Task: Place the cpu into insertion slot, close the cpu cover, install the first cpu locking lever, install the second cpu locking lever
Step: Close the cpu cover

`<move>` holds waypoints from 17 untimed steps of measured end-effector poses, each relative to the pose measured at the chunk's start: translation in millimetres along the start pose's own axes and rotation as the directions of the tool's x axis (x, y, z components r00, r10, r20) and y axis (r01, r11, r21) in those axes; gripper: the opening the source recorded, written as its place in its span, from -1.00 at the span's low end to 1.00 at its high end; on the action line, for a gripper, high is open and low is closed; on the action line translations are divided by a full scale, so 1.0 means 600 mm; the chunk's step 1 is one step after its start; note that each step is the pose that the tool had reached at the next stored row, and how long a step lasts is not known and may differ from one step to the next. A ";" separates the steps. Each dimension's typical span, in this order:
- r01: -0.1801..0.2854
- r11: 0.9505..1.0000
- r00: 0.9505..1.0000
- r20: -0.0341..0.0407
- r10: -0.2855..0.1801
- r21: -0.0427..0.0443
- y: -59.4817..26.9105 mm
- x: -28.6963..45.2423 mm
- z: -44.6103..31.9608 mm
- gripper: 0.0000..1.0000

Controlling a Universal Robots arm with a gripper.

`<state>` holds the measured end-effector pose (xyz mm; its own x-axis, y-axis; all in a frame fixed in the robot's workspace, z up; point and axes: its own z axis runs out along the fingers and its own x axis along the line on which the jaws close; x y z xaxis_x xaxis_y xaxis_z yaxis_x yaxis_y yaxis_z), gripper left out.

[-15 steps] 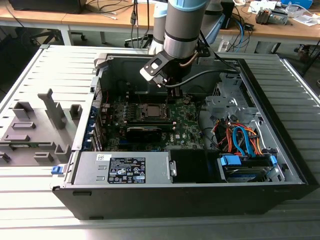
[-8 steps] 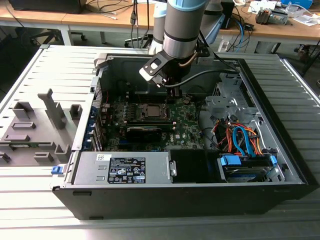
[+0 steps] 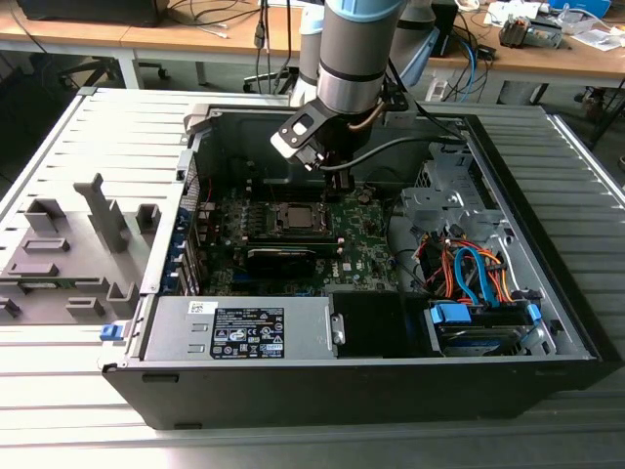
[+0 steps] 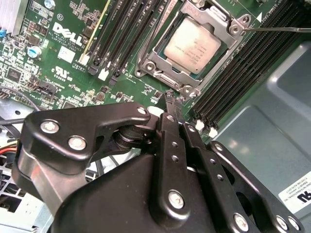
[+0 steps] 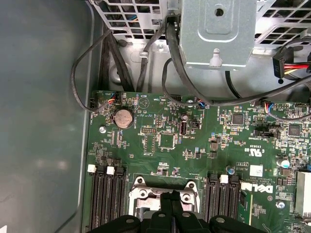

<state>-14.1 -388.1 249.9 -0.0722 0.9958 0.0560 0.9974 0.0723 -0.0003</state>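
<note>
Gripper [image 4: 170,101] is sitting low over the motherboard [image 4: 58,63], tips just beside a corner of the socket. Fingers are pressing together and gripping nothing. The cpu [image 4: 192,44] is lying in the socket between the two memory slot banks [image 4: 126,34], with the cpu cover [image 4: 214,17] lying flat around it. A thin lever rod [image 4: 279,29] is sticking out past the cover's corner.

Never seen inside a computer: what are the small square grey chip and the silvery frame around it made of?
The small square grey chip looks metal-topped: dull, pale, even sheen. The thin silvery frame plate around it looks like bare sheet metal, perhaps steel: bright glints.
</note>
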 end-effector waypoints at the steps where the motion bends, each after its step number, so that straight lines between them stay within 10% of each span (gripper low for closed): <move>1: 0.000 1.000 1.000 0.000 0.000 0.000 0.000 0.000 0.000 -0.79; 17: 0.000 1.000 1.000 0.000 0.000 0.000 -0.005 0.000 0.000 -0.79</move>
<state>-17.0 -388.1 249.9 -0.0721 0.9958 0.0560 0.9974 0.0723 -0.0003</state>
